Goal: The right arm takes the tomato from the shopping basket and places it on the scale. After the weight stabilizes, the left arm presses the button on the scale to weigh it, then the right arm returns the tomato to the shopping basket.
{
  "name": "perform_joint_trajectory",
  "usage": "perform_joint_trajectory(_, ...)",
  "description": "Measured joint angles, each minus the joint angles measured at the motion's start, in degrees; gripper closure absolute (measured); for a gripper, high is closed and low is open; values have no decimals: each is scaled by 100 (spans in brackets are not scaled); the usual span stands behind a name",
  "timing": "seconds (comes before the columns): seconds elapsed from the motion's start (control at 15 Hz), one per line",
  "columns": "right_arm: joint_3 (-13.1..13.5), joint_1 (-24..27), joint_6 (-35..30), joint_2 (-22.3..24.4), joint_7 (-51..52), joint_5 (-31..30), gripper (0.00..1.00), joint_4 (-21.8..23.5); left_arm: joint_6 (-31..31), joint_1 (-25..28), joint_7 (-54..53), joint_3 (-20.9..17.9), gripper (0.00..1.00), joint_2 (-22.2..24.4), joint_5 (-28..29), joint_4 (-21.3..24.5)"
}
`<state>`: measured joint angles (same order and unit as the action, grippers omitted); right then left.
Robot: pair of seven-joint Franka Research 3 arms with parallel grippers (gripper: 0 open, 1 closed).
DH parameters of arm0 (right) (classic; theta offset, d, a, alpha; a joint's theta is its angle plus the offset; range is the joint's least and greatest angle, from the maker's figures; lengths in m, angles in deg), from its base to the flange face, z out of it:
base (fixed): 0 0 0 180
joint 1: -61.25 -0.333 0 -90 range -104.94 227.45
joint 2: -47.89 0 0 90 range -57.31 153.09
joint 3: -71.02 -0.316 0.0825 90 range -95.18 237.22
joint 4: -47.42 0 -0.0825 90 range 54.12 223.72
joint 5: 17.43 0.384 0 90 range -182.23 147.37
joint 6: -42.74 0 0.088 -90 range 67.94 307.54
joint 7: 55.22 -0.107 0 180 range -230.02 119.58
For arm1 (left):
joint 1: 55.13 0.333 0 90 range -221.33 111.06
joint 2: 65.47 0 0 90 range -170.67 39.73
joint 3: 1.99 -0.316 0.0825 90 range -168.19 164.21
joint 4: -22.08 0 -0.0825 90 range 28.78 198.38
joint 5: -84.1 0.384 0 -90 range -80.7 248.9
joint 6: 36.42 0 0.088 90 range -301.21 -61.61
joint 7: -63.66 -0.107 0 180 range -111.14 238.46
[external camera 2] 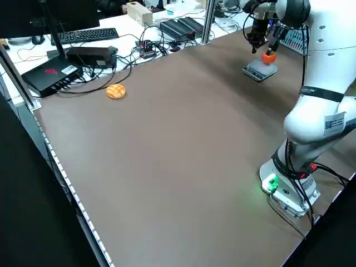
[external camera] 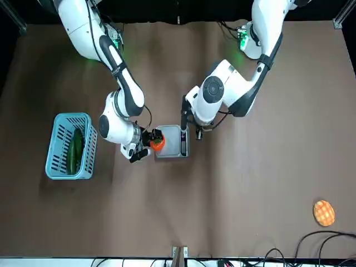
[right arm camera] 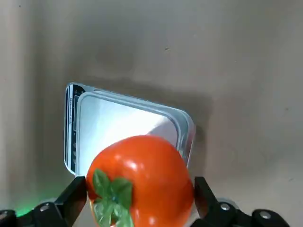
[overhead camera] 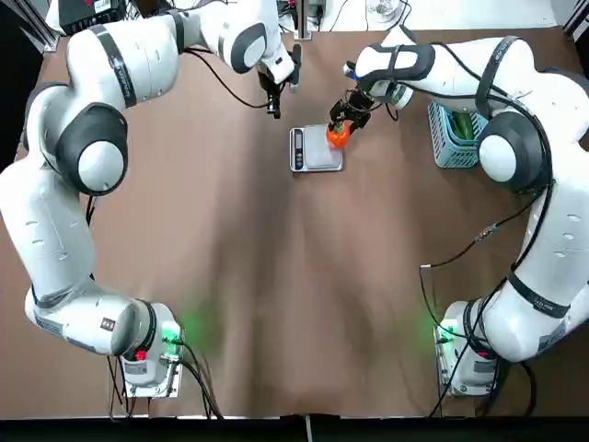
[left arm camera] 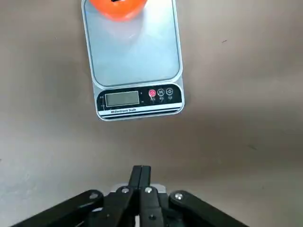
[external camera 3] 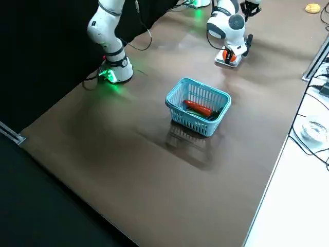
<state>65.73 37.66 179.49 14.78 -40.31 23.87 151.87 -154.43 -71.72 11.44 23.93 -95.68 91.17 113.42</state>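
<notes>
My right gripper (overhead camera: 340, 127) is open around the orange-red tomato (right arm camera: 142, 179), its fingers (right arm camera: 71, 198) on both sides of the fruit. The tomato (overhead camera: 338, 135) is at the right edge of the silver scale (overhead camera: 316, 152); I cannot tell whether the fruit touches the platform. My left gripper (left arm camera: 141, 172) is shut and empty. It hovers just off the scale's display strip (left arm camera: 137, 98), on the scale's left side (overhead camera: 273, 110). The light-blue shopping basket (overhead camera: 456, 138) stands to the right of the scale, beside the right arm.
A long green vegetable (external camera: 75, 147) lies in the basket (external camera: 71, 146). A yellow-orange waffle-patterned round item (external camera: 324, 212) lies far off on the robot's left, near the table's far edge. Cables and electronics (external camera 2: 89, 53) sit beyond that edge.
</notes>
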Motion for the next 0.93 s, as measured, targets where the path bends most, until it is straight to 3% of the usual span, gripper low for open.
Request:
perform_joint_trajectory(0.6, 22, 41, 15, 72, 1, 1, 0, -58, 0, 0, 0, 0, 99, 0, 0, -2)
perform_joint_trajectory(0.93, 108, 529, -570, 735, -3, -3, 0, -108, 0, 0, 0, -1, 99, -2, 0, -5)
